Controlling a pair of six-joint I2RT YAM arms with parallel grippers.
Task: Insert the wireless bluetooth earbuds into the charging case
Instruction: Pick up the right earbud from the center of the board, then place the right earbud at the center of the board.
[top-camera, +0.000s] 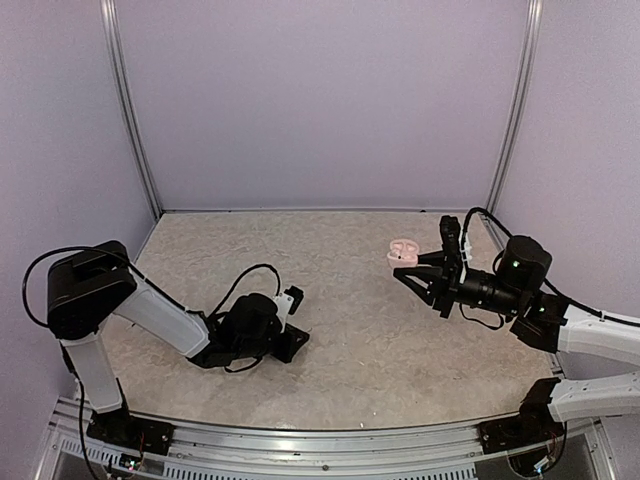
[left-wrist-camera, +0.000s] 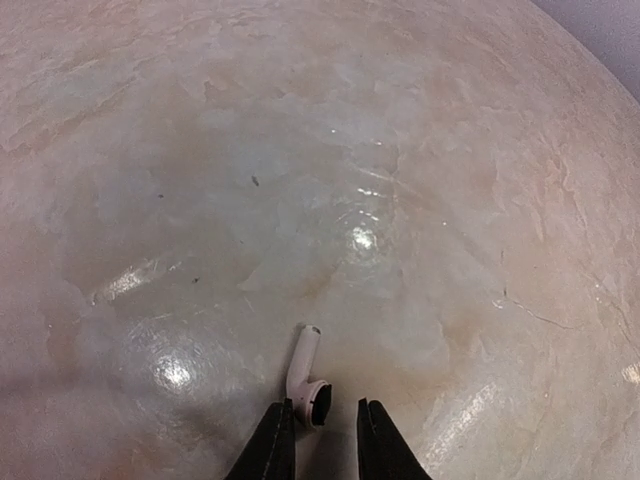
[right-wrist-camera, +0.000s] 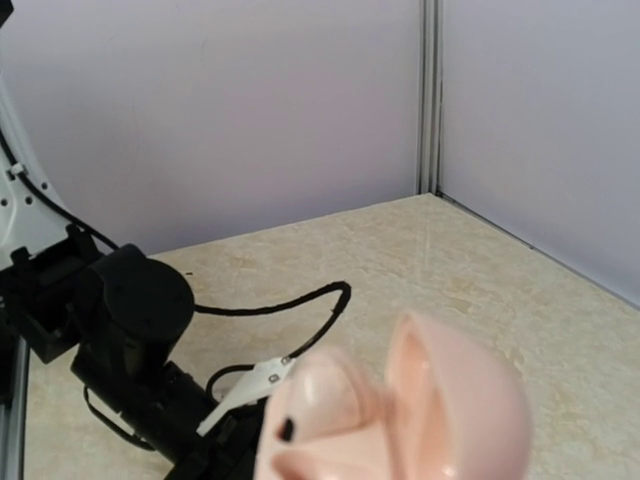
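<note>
I've got one earbud (left-wrist-camera: 306, 375) lying flat on the marbled table (left-wrist-camera: 300, 150). It is pale pinkish-white, its short stem pointing away and its rounded head, marked with a dark patch, sitting in the gap between the left gripper (left-wrist-camera: 322, 435) fingertips, close against one. The charging case (top-camera: 401, 251) is a pink, pebble-like shell hinged open with both hollow halves showing, pinched at the tips of the right gripper (top-camera: 410, 268) over the table's right side.

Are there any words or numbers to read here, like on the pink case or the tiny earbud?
None: no word, number, brand or sign can be read in any view.
The pink charging case is plain.
The earbud is plain too.
The table shows only its marbled pattern.
</note>
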